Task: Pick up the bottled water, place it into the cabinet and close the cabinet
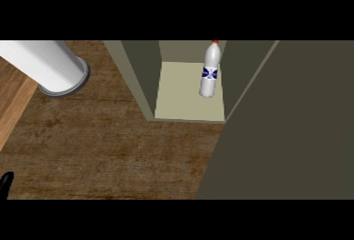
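The bottle (211,70) stands upright inside the cabinet (190,105); its door (290,126) hangs open, unclosed; the left hand (5,183) barely shows, its grasp unreadable; the right is unseen.

Open cabinet (190,105) mouth passable; bottled water (211,70) stands inside right, door (290,131) flanks right

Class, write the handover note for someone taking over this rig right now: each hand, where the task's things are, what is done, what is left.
Left hand: only a black sliver at the lower left edge; fingers cannot be judged.
Right hand: not in view.
Bottled water: standing upright inside the cabinet, on its pale floor, toward the right side wall.
Cabinet door: open, swung out at the right.
Done: bottle placed in the cabinet.
Left: close the cabinet door.
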`<state>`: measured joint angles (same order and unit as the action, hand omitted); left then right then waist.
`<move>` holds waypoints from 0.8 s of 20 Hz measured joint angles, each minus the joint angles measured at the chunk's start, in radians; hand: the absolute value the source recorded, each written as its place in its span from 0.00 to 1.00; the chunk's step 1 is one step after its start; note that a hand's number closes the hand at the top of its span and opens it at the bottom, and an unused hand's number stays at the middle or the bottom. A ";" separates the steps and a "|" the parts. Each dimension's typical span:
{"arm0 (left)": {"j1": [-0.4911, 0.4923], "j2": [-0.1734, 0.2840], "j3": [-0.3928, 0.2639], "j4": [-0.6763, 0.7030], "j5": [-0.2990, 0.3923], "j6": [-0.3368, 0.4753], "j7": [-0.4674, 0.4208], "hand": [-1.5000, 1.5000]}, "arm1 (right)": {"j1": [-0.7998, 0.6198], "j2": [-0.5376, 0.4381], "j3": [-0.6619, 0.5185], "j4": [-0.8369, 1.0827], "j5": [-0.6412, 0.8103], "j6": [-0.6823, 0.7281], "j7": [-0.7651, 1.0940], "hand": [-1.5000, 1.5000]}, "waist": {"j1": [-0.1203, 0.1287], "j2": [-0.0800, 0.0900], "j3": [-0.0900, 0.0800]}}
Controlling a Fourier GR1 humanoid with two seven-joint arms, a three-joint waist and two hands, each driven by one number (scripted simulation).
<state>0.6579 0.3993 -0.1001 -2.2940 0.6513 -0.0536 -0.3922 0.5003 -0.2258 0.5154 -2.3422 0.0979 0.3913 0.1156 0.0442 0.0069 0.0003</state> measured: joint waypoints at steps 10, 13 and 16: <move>0.096 0.049 0.141 0.008 0.127 -0.145 -0.024 0.00 | -0.261 0.170 0.098 0.113 -0.087 -0.139 0.175 1.00 | 0.019 -0.002 -0.002; 0.145 0.059 0.202 0.014 0.184 -0.205 -0.030 0.00 | -0.395 0.198 0.129 0.172 -0.149 -0.236 0.232 1.00 | 0.014 -0.004 -0.002; 0.167 0.065 0.262 0.047 0.229 -0.269 -0.043 0.00 | -0.546 0.210 0.111 0.246 -0.230 -0.322 0.274 1.00 | 0.009 -0.004 -0.003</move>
<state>0.8254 0.4643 0.1623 -2.2466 0.8803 -0.3226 -0.4357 -0.0452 -0.0154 0.6262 -2.0964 -0.1321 0.0690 0.3896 0.0528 0.0025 -0.0023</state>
